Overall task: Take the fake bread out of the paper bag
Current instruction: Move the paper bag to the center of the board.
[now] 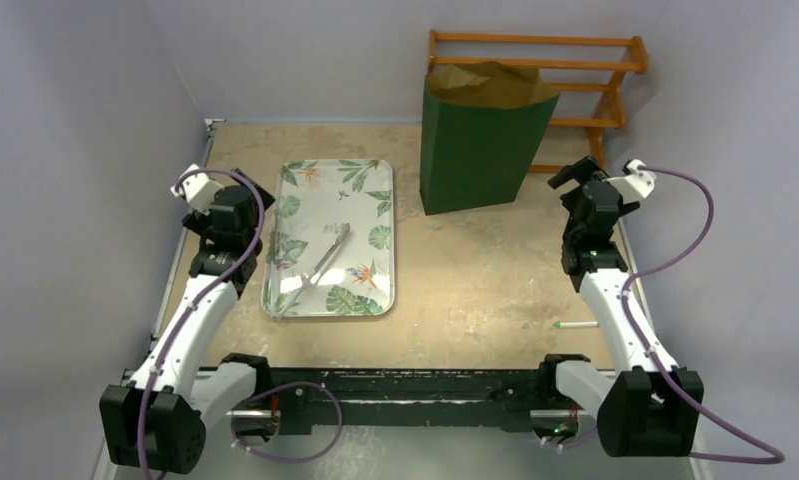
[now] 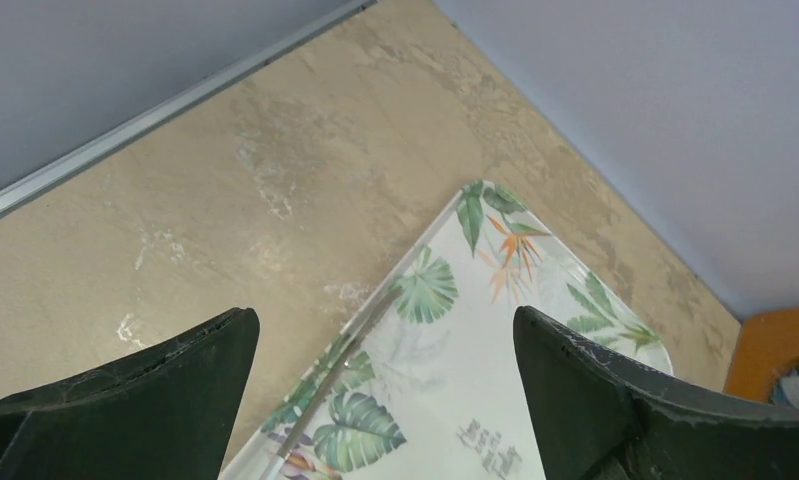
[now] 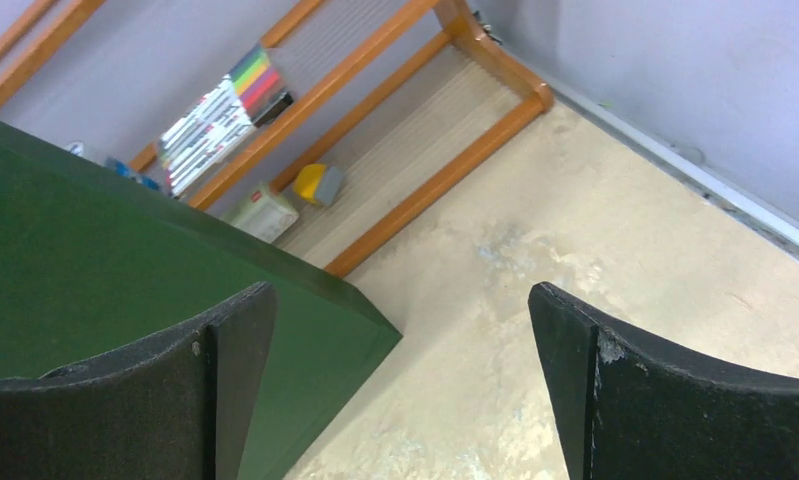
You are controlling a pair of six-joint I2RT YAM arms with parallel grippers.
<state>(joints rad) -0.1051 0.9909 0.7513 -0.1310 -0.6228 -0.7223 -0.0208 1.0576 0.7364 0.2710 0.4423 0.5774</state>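
My left fingers [image 1: 230, 190] spread wide, nothing between them, over left edge of counter [image 1: 475, 280]. Leaf-print tray [image 1: 375, 200] at their 3 o'clock, metal tongs [image 1: 320, 265] lying in it. My right fingers [image 1: 578, 175] wide too, empty, near right edge. Green paper bag [image 1: 480, 150] upright just beside them at 9 o'clock, not touching, mouth open, brown lining showing. Bread hidden from me. Orange wooden rack [image 1: 585, 68] behind bag, 12 o'clock, against wall.

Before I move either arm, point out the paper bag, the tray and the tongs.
paper bag [image 1: 480, 150]: top view, on its green front face.
tray [image 1: 320, 208]: top view, on its bare white floor.
tongs [image 1: 320, 265]: top view, midway along the metal arms.
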